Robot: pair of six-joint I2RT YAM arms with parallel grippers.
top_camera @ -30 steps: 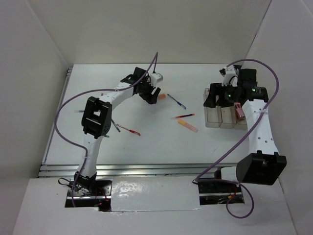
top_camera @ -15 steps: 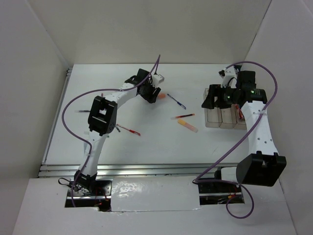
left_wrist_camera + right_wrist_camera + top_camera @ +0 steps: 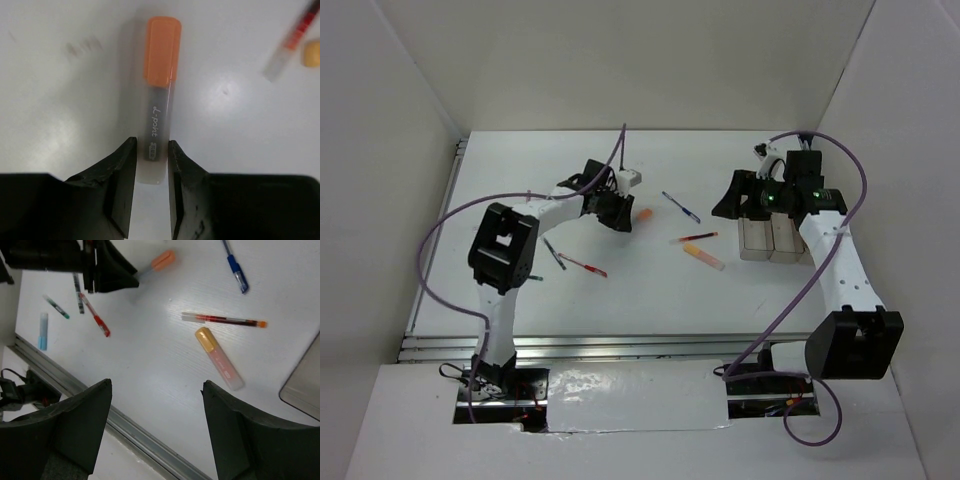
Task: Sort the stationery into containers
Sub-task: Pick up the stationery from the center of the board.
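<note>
left fingers [image 3: 120, 192]: clamped on the clear lower barrel of the stubby orange-capped marker [image 3: 160, 100], one on each side, cap pointing away from the wrist

marker spot: left-of-middle on the white surface [image 3: 650, 300], right at the tip of the left arm; honestly can't tell if it's resting on the surface or just off it

right fingers [image 3: 70, 430]: spread wide, nothing between them, hanging over the surface just off the left end of the bins

bins: row of three joined clear-plastic bins [image 3: 772, 240] on the right side, partly under the right arm; can't make out what's inside

loose in the middle: thin blue pen [image 3: 681, 207] furthest back, then a thin red pen with an orange tip [image 3: 698, 237], with the yellow-capped pink marker [image 3: 704, 257] just beside it

loose on the left: red-capped pen [image 3: 586, 266] just beside a dark pen [image 3: 553, 254]

right wrist view only: light-blue marker [image 3: 43, 331] near the surface edge, small teal-tipped pen [image 3: 56, 307] close by
</note>
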